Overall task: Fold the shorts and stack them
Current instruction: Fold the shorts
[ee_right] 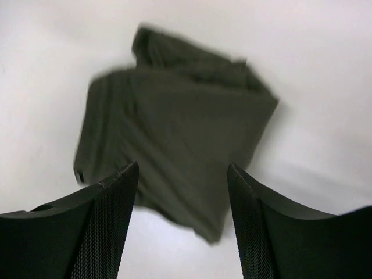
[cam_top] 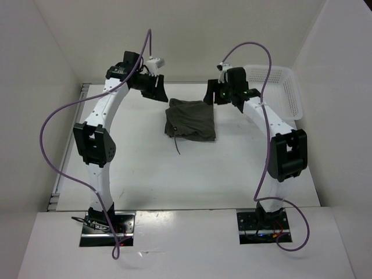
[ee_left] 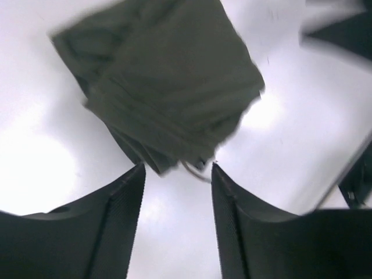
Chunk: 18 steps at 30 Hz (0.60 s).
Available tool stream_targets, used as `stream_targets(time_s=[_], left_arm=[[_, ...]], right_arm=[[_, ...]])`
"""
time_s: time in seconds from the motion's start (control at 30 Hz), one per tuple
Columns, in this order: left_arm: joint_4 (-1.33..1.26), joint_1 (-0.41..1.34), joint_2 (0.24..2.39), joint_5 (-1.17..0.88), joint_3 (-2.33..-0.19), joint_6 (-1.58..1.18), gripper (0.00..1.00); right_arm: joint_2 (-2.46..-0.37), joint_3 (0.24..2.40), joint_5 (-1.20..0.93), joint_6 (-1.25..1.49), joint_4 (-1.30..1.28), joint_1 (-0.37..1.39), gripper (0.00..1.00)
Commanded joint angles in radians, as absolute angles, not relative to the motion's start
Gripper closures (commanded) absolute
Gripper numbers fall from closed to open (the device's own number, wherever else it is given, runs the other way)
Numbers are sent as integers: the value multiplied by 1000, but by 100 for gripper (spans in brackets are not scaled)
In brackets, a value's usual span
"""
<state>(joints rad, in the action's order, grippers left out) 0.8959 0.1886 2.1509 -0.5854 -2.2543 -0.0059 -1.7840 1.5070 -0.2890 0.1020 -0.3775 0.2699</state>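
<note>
The dark olive-green shorts (cam_top: 190, 120) lie folded into a rough square in the middle of the white table, with the thin drawstring (cam_top: 176, 145) trailing off the near edge. My left gripper (cam_top: 159, 93) hovers just off the bundle's far-left corner, and my right gripper (cam_top: 210, 96) hovers off its far-right corner. In the left wrist view the shorts (ee_left: 174, 81) sit beyond the open left gripper (ee_left: 177, 168), nothing between the fingers (ee_left: 116, 221). Seen from the right wrist, the shorts (ee_right: 174, 133) lie under and beyond the open, empty right gripper (ee_right: 182, 168).
A white plastic basket (cam_top: 288, 87) stands at the back right corner, behind the right arm. White walls close in the table on the left, back and right. Purple cables loop off both arms.
</note>
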Motion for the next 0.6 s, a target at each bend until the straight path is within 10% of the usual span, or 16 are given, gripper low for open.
stream_targets(time_s=[0.0,0.57], left_arm=[[1000,225,2120,-641,-2107,0,45],[769,287,2082,-727,-1786,0,13]], right_arm=[[-1888,1618,-102,262,-321,287,32],[-2220,1818,19,328,-284,258,24]])
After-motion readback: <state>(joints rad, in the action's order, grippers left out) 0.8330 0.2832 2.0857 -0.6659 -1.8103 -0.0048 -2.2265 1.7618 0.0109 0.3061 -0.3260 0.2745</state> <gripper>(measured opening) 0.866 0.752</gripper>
